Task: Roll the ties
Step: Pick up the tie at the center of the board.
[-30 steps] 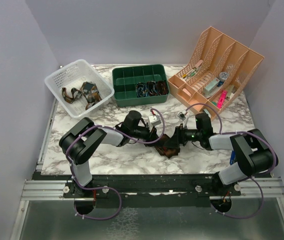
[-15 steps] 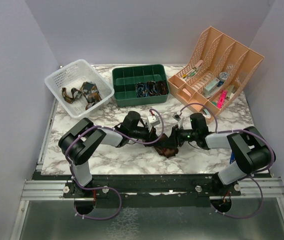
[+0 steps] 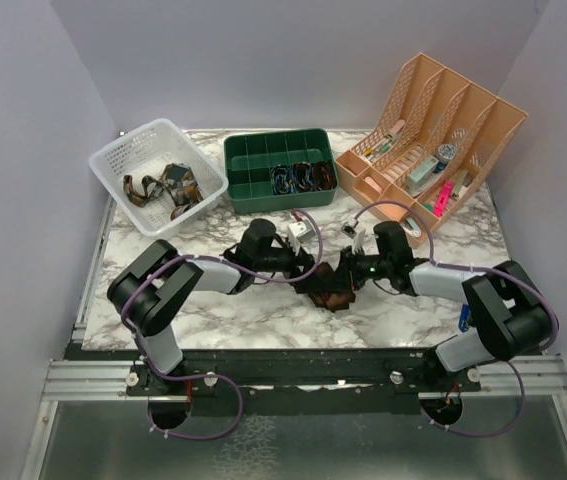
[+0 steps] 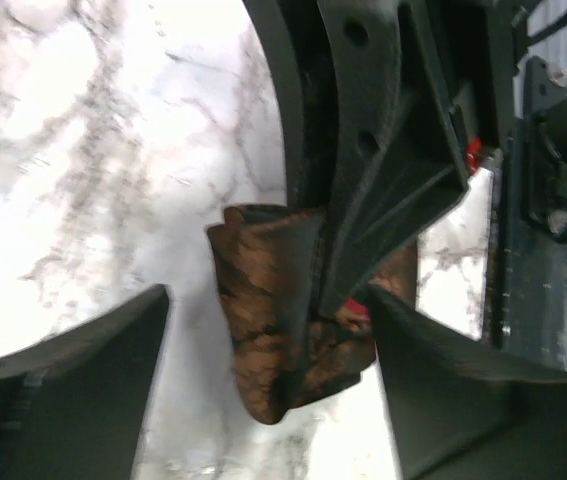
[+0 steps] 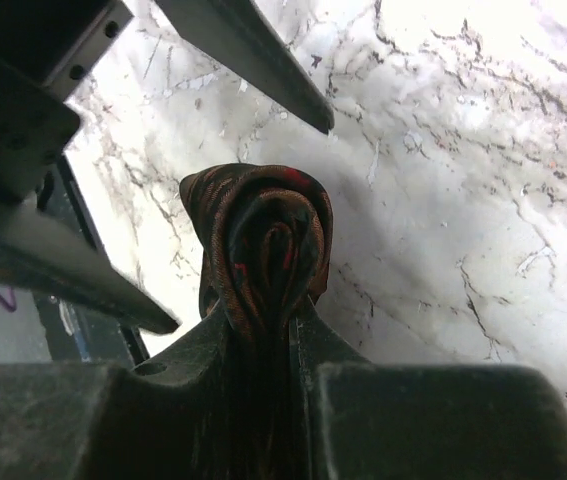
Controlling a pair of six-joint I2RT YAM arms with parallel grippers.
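Two arms meet at the middle of a marble table (image 3: 213, 310), near its front edge. A dark brown tie (image 5: 263, 235) with reddish-orange pattern sits between them, wound into a compact roll. In the right wrist view its spiral end faces the camera.

The right gripper (image 5: 263, 320) is pressed together on the roll, pinching the fabric between both fingers. The left gripper (image 4: 265, 295) is spread wide. Its fingers (image 4: 73, 400) stand on either side of the roll, apart from the fabric. In the left wrist view the right arm's fingers reach down onto the roll from above. Whether the roll rests on the table or is held just above it cannot be told.

At the rear left a white basket (image 3: 113, 160) holds loose ties (image 3: 163, 187) in a tangle. Just beside it, a green tray (image 3: 253, 160) with compartments holds rolled ties (image 3: 301, 177) in its front right cells. A peach desk organizer (image 3: 463, 110) stands at the rear right.
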